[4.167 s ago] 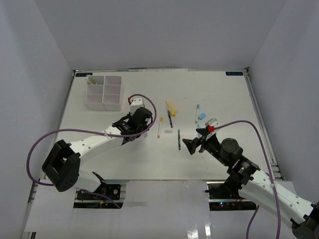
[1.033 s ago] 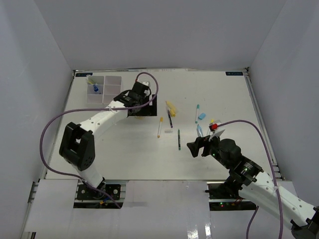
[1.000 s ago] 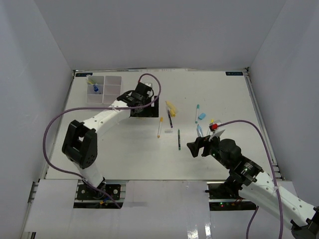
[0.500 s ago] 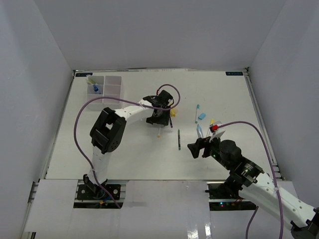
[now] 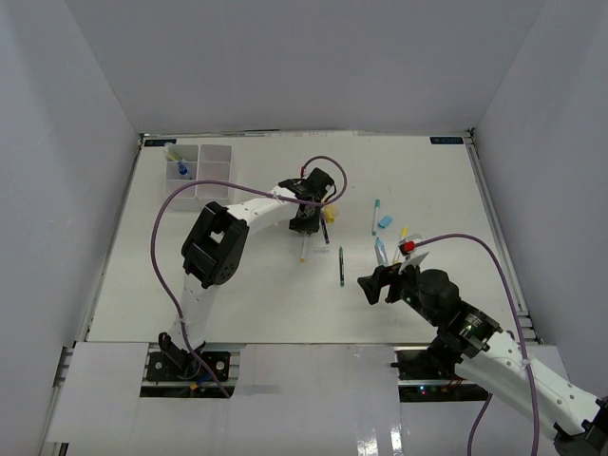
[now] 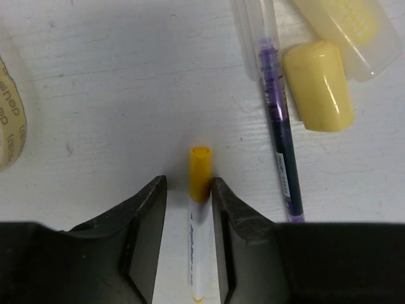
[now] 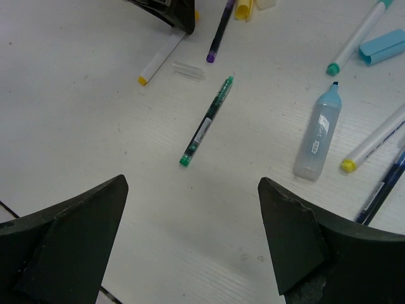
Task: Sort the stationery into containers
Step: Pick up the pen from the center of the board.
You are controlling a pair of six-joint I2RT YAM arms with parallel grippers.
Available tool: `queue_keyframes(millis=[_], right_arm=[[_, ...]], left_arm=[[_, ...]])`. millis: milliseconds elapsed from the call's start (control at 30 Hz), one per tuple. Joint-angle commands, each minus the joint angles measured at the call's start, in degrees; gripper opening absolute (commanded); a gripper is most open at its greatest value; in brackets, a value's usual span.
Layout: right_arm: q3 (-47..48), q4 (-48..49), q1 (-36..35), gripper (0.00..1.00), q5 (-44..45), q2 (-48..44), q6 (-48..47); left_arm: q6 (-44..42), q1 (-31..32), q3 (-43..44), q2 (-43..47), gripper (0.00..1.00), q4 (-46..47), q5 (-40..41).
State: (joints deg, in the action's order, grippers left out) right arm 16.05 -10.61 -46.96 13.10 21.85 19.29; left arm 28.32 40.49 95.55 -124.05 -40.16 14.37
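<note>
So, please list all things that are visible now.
white plastic six-compartment tray: 1, far left corner
blue-capped bottle, yellow-green item: 1 each, inside the tray
yellow-capped white marker: 1, between the left fingers
purple pen: 1, right of it
yellow cap, pale yellow barrel: 1 each, beside the purple pen
tan tape ring: 1, left of the marker
green pen: 1, centre
clear cap: 1, beyond the green pen
light blue highlighter, light blue highlighter cap: 1 each, right side
teal-capped white pen, yellow-tipped white pen, dark blue pen: 1 each, right side
left gripper: 1, black, open around the marker
right gripper: 1, black, open, near side
</note>
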Motion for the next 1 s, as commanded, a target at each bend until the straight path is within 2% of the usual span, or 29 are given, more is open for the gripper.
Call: queue_keyframes(millis=[0, 100, 200, 233, 433, 567, 767, 867, 967], right_arm=[[-0.1, 1.0, -0.1, 0.9, 0.3, -0.7, -0.2], [0.0, 1.0, -0.1, 0.9, 0.2, -0.5, -0.2], [0.0, 1.0, -0.1, 0.9, 0.2, -0.4, -0.1], [0.0, 1.1, -0.1, 0.9, 0.2, -0.4, 0.0], [0.1, 1.2, -0.1, 0.9, 0.1, -0.4, -0.3], [0.1, 1.5, -0.1, 0.9, 0.0, -0.1, -0.7], [-0.8, 3.4, -0.1, 0.9, -0.8, 0.9, -2.0], [-1.5, 4.2, -0.1, 0.9, -1.5, 1.7, -2.7], [-2.0, 4.6, -0.1, 0.9, -2.3, 1.9, -3.5]], left_arm=[[0.9, 0.2, 0.8, -0.5, 0.43, -0.7, 0.1], [2.0, 0.4, -0.4, 0.3, 0.29, -0.5, -0.3], [2.4, 0.3, -2.2, 2.1, 0.2, -0.4, -0.3], [2.5, 0.3, -2.7, 2.8, 0.14, -0.3, 0.0], [3.9, -0.7, -9.1, 12.7, 0.04, 0.5, 6.2], [6.3, -5.1, -17.6, 23.7, 0.03, 4.3, 9.1], [8.1, -19.5, -33.3, 44.5, 0.03, 16.6, 13.0], [7.5, -25.2, -38.1, 51.2, 0.03, 23.4, 16.2], [6.6, -29.8, -40.7, 53.8, 0.04, 30.8, 18.4]])
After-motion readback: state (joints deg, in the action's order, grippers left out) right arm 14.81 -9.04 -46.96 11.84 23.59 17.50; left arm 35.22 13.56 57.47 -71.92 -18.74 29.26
